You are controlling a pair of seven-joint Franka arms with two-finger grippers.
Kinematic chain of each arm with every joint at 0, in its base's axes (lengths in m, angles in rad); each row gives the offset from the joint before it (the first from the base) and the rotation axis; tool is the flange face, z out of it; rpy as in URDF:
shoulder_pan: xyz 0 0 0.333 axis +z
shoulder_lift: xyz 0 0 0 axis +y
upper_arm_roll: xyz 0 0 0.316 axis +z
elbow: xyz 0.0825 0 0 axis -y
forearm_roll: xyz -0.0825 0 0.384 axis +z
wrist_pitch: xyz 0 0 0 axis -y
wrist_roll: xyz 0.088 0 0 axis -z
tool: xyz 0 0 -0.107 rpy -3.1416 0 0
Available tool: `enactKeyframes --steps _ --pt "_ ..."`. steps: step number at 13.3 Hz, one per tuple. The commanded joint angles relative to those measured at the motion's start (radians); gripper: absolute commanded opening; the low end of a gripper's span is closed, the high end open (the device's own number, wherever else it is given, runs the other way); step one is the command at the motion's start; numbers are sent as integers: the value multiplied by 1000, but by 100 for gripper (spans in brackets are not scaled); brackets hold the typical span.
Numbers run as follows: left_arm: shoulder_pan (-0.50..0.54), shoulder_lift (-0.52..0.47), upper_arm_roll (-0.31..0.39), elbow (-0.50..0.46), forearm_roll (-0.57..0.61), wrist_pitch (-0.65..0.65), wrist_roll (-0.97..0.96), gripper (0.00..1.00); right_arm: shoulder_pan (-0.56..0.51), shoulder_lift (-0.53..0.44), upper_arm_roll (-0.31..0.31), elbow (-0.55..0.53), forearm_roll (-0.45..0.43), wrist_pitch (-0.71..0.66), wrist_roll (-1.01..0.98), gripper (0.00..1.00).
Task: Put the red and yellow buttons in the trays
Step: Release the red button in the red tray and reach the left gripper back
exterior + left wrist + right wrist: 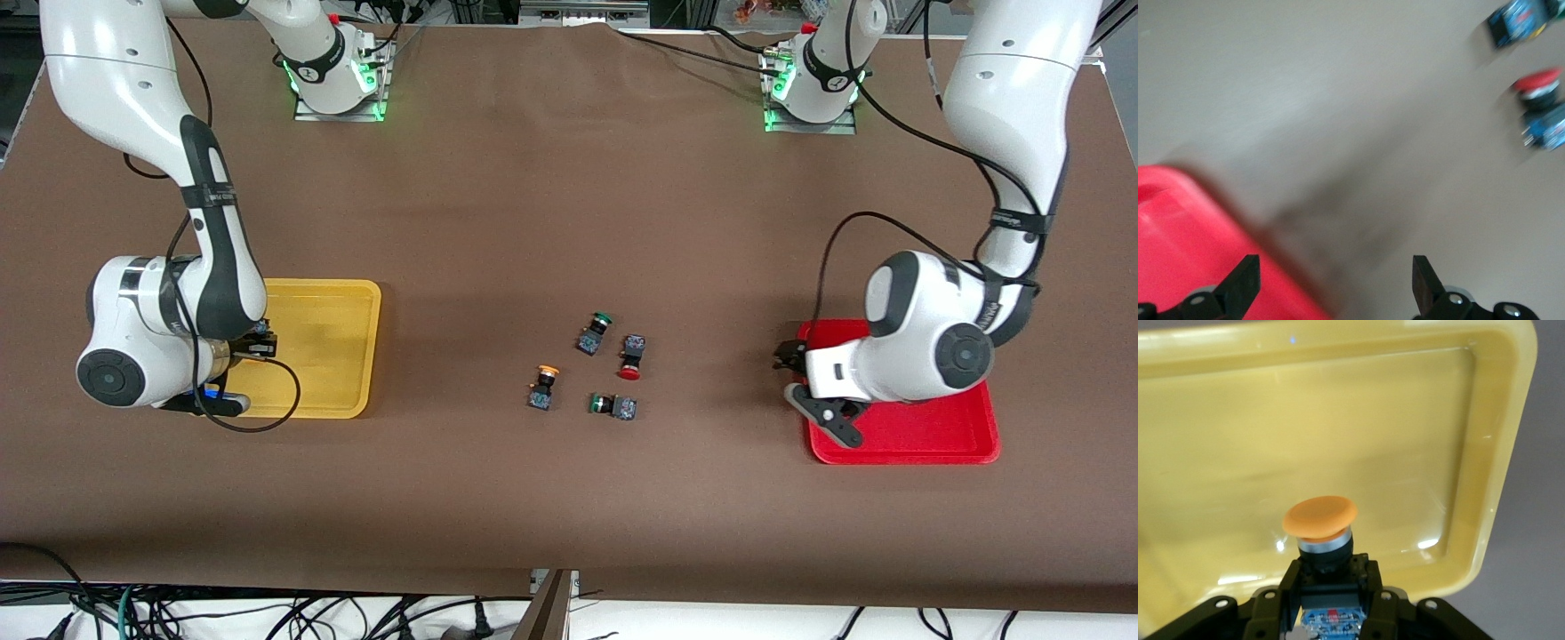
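At the front view's left edge, the right gripper (1333, 600) is clamping an orange-capped black push-button switch (1321, 527) over the shallow yellow plastic tray (342, 356). At that view's right, the left gripper (1335, 283) is hanging with fingers apart over the corner of the shallow red plastic tray (925, 436).

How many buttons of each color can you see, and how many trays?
Green-capped buttons: 2
Orange-yellow buttons: 2, one on the table, one held by the right end effector over the yellow tray
Red buttons: 1
Trays: 2, yellow and red
Total: 7
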Motion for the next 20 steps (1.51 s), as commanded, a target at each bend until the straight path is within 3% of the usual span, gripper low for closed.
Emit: enactKeyframes --steps 1,3,6,9,10,11,12,14,15,18,20 --pt "-79 3 -17 13 -16 -4 -219 100 -23 -19 -14 -79 18 83 -59 5" --pt "-173 26 -17 20 -18 30 -414 100 -44 -5 -14 -96 18 127 -88 6" --pt "-285 63 -8 14 -1 221 -669 100 -57 0 -14 -124 18 198 -128 6" --pt "-362 104 18 8 59 298 -773 100 -66 21 -14 -125 18 255 -128 7" --pt "-385 113 29 8 108 320 -833 100 -66 21 -14 -124 19 253 -128 31" --pt "-399 133 30 8 164 344 -900 100 -66 21 -14 -121 19 255 -129 87" --pt "-411 145 32 7 226 360 -962 100 -68 19 -14 -113 18 253 -131 100" --pt "-432 170 32 8 321 378 -1063 97 -63 1 -2 -70 15 218 -137 100" --pt "-436 178 32 7 343 384 -1091 91 -55 -3 8 -29 10 151 -138 100" --pt "-433 178 30 7 346 384 -1096 44 -45 -5 92 74 6 31 -122 100" --pt "-428 182 32 7 346 384 -1094 28 -38 0 135 77 15 41 -115 100"
